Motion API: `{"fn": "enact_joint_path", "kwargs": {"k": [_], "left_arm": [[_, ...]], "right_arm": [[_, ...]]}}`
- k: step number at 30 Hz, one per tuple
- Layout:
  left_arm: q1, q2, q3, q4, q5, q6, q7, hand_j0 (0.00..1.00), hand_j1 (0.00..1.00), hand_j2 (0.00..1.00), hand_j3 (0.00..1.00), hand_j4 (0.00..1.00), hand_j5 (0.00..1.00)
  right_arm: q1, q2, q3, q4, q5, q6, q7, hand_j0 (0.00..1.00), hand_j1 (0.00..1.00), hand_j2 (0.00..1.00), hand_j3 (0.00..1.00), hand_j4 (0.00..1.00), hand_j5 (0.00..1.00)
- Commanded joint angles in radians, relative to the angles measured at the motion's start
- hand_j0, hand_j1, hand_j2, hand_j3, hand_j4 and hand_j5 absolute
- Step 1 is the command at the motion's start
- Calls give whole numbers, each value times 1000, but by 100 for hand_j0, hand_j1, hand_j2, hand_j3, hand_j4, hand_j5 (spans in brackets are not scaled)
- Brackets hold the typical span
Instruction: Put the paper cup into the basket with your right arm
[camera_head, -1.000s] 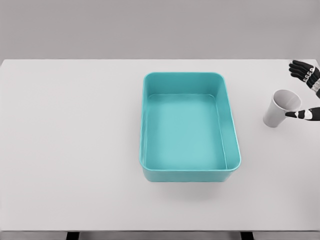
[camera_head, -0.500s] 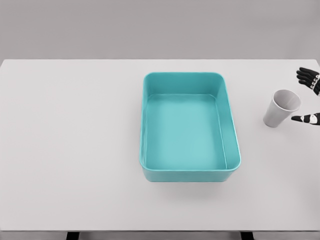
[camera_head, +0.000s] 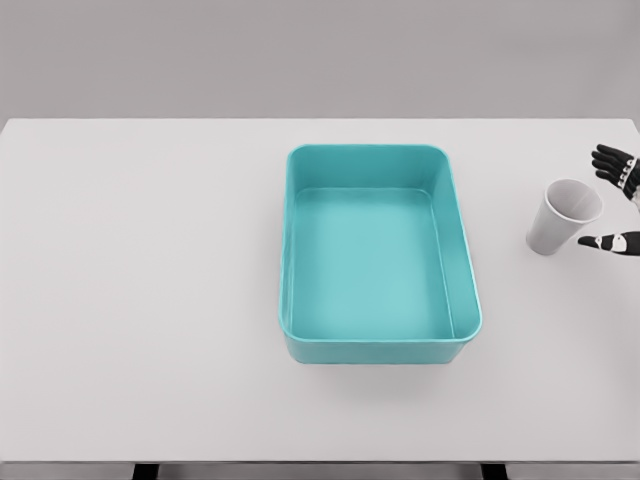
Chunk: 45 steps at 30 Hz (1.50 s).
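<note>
Paper cup (camera_head: 563, 217) stands just left of the right hand (camera_head: 618, 205), whose spread fingers hold nothing.

A small white paper cup (camera_head: 562, 217), tapered from a wide round mouth to a narrower base, sits on the right side of the surface, close to the right edge of the view. It leans, its open mouth turned up and toward the right, so the pale inside wall shows. It is empty. A teal rectangular plastic basket (camera_head: 378, 337) with rounded corners, a smooth rim and solid walls lies near the middle, long side running away from the viewer. It stands flat, open side up, and holds nothing. The cup rests outside the basket, to its right and apart from its wall.
</note>
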Motion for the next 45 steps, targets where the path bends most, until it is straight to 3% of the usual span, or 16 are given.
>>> {"fn": "enact_joint_path", "kwargs": {"k": [1,7,15,37,45], "left_arm": [[0,0,0,0,0,0,0,100,100,100,100,100,100],[0,0,-1,0,0,0,0,100,100,100,100,100,100],[3,0,-1,0,0,0,0,100,100,100,100,100,100],[0,0,-1,0,0,0,0,100,100,100,100,100,100],[3,0,-1,0,0,0,0,100,100,100,100,100,100]], "right_arm": [[0,3,1,9,-6,1,0,100,100,100,100,100,100],[0,17,11,29,-5,1,0,100,100,100,100,100,100],[-51,47,61,66,6,1,0,100,100,100,100,100,100],[-64,79,80,69,8,1,-2,100,100,100,100,100,100],[-115,101,121,95,9,1,-2,100,100,100,100,100,100]]}}
